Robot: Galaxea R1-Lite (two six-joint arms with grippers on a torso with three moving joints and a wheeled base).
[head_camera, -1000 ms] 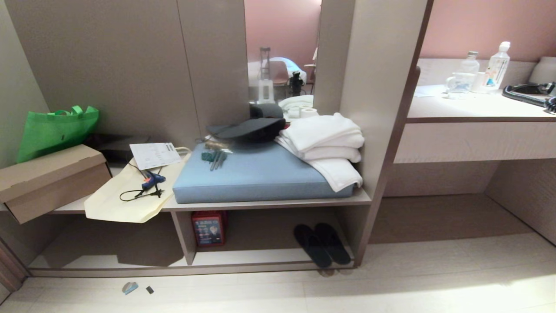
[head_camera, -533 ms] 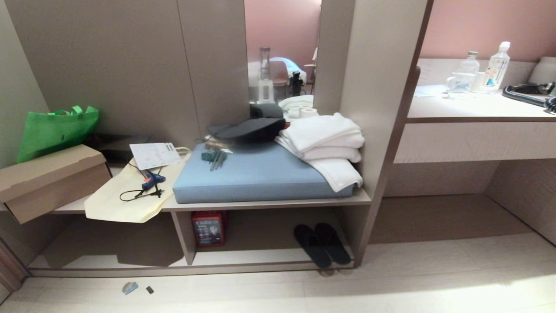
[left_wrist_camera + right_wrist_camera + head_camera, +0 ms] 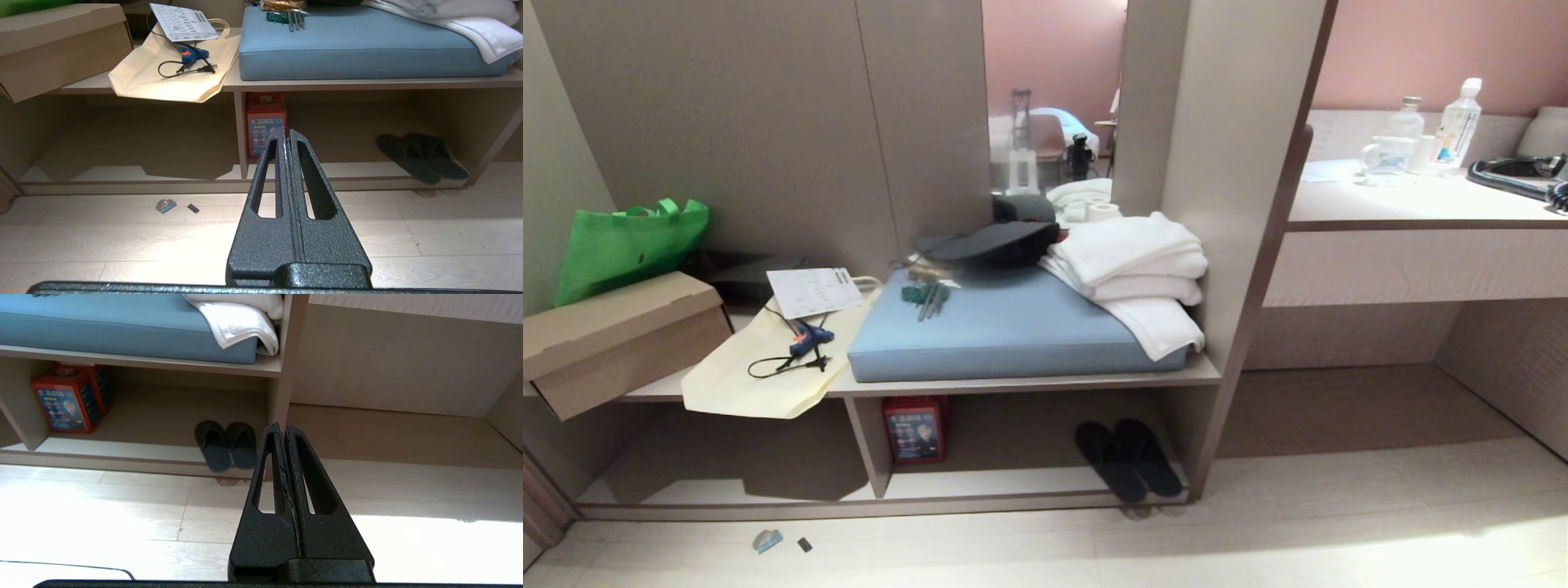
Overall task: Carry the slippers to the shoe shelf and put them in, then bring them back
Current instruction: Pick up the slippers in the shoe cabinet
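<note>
A pair of dark slippers lies side by side in the right compartment of the low shoe shelf, heels towards the floor edge. The slippers show in the left wrist view and the slippers in the right wrist view too. My left gripper is shut and empty, held over the floor well back from the shelf. My right gripper is also shut and empty, out in front of the shelf's right upright. Neither arm shows in the head view.
A red box stands beside the thin divider. On the bench above lie a blue cushion, white towels, a cream bag and a cardboard box. A desk stands right. Small scraps lie on the floor.
</note>
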